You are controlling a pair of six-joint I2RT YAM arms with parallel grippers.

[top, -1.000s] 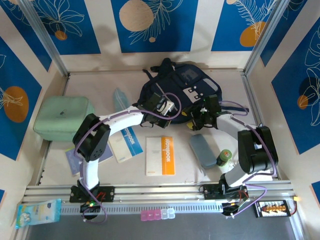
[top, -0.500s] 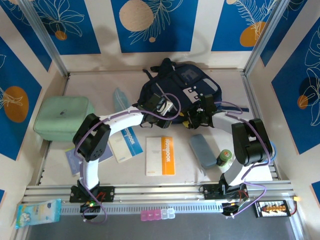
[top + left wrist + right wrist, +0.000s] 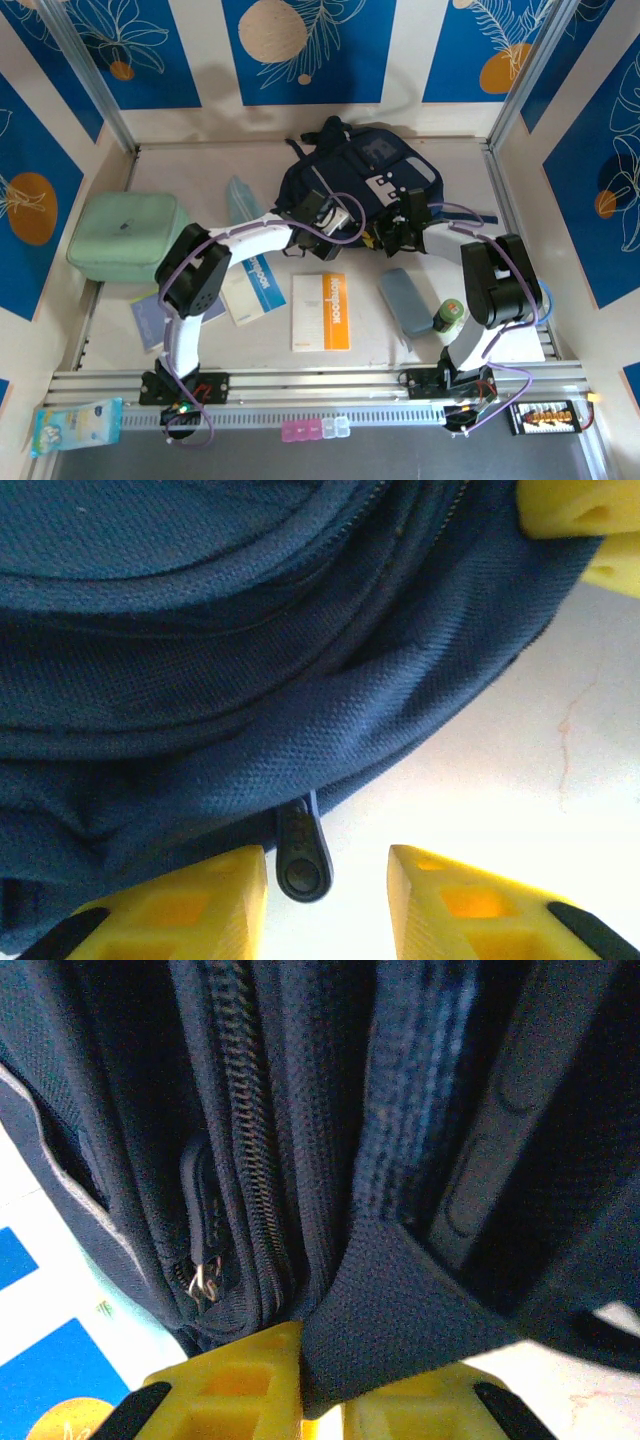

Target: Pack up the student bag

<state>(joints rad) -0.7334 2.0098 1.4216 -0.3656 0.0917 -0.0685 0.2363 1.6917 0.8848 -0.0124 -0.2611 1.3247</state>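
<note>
The backpack (image 3: 365,160) lies flat at the far middle of the worktop (image 3: 190,170), its front pocket with the white patches facing up and its near edge towards the arms.

The left arm rises from its base at the near edge, folds sharply at the elbow above the booklets, and then runs its pale forearm out low to the right. This brings the left claw (image 3: 342,218) to the near left edge of the backpack. In the left wrist view, the left claw (image 3: 327,875) is released. Its two yellow fingers (image 3: 190,905) stand apart just off the blue fabric. A black zipper pull (image 3: 302,852) hangs in the gap, close beside the left-hand finger and not pinched.

The right arm mirrors this pose. Its elbow is bent upright near the right side, and its forearm reaches left and slightly away, so the right claw (image 3: 392,235) is at the near right edge of the backpack. In the right wrist view, the right claw (image 3: 320,1370) is clenched on the backpack. It pinches a flat dark strap (image 3: 400,1310) between its fingers, beside a long closed zipper (image 3: 245,1140).

A grey-blue pouch (image 3: 405,300) and a green-capped bottle (image 3: 450,315) lie near the right arm's elbow. An orange and white booklet (image 3: 322,310) lies between the arms.
</note>
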